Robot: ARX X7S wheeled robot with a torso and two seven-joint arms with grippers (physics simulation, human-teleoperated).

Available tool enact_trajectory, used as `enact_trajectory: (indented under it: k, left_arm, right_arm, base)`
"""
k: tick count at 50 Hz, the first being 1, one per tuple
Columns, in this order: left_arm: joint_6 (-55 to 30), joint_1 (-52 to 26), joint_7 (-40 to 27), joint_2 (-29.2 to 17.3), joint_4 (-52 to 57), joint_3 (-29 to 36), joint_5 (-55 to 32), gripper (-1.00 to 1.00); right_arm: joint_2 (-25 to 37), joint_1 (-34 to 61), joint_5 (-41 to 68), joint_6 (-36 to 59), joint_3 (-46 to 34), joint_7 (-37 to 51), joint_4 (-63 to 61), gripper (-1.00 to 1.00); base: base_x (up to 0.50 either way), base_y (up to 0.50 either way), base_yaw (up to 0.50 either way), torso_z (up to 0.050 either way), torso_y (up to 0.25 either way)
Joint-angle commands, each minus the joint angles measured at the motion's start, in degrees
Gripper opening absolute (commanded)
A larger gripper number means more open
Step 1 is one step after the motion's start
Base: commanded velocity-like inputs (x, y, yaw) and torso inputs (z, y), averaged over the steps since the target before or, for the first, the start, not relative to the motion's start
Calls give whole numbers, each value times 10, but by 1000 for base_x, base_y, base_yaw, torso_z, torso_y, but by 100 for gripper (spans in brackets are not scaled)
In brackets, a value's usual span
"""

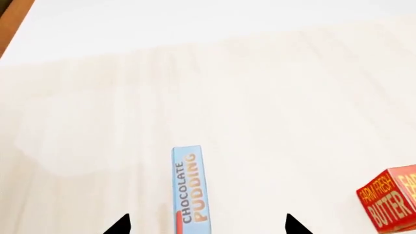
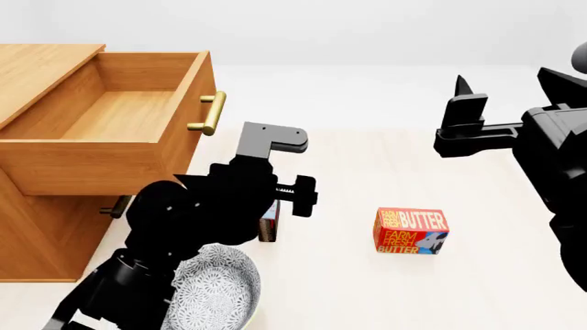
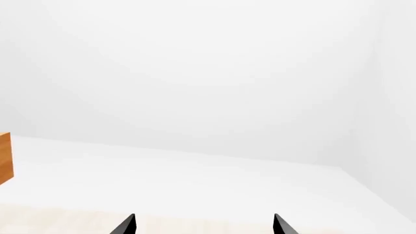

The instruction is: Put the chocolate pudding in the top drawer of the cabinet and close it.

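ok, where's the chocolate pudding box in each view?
Left wrist: chocolate pudding at bottom centre, standing on edge between the left pincer tips, jaws open.
Head: only a sliver shows beside the left arm, left of the butter box.
Right wrist: not in it.
Shared landmark: the butter box, seen in left wrist and head views.

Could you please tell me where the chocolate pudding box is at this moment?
The chocolate pudding stands on edge on the table between the open left gripper's fingertips; in the head view it peeks out beside that arm, left of the butter box and near the patterned bowl.
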Motion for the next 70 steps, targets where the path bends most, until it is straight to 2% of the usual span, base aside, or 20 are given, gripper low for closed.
enact_trajectory:
  k: [1, 4, 13, 16, 26, 27, 34, 39, 48, 70]
  left_arm:
    - [2, -1, -3, -1, -3, 2, -3, 100]
    - [24, -16, 24, 8, -53, 15, 15, 100]
    - [122, -89, 126, 63, -304, 51, 83, 100]
    - [152, -113, 153, 75, -368, 79, 81, 100]
    - [263, -174, 167, 76, -473, 344, -144, 100]
    - [263, -174, 167, 76, -473, 344, -144, 100]
    - [315, -189, 173, 76, -497, 499, -288, 100]
    - [334, -194, 176, 76, -508, 566, -349, 100]
    - [338, -192, 180, 76, -517, 607, -383, 100]
    - [318, -170, 200, 76, -527, 613, -401, 100]
  right_arm:
    - [2, -1, 0, -2, -2, 1, -1, 100]
    - [4, -5, -3, -1, -4, 2, -4, 100]
    - [9, -7, -2, -2, -4, 3, -5, 100]
    - [7, -11, -9, -4, -6, 0, -4, 100]
    - [4, -12, -15, -7, -11, -4, -1, 100]
    - [4, -13, -15, -8, -11, -5, -1, 100]
    - [5, -17, -18, -12, -10, -8, -1, 100]
    - [7, -19, -16, -14, -9, -8, -2, 100]
    - [5, -22, -19, -18, -10, -10, -1, 100]
    - [6, -24, -20, -23, -14, -12, 0, 100]
  base:
    - [0, 0, 0, 0, 0]
    - [0, 0, 0, 0, 0]
    - [0, 0, 0, 0, 0]
    - [0, 0, 0, 0, 0]
    - [0, 0, 0, 0, 0]
    - [0, 0, 0, 0, 0]
    - [0, 0, 0, 0, 0]
    - [0, 0, 0, 0, 0]
    - [0, 0, 0, 0, 0]
    - [0, 0, 0, 0, 0]
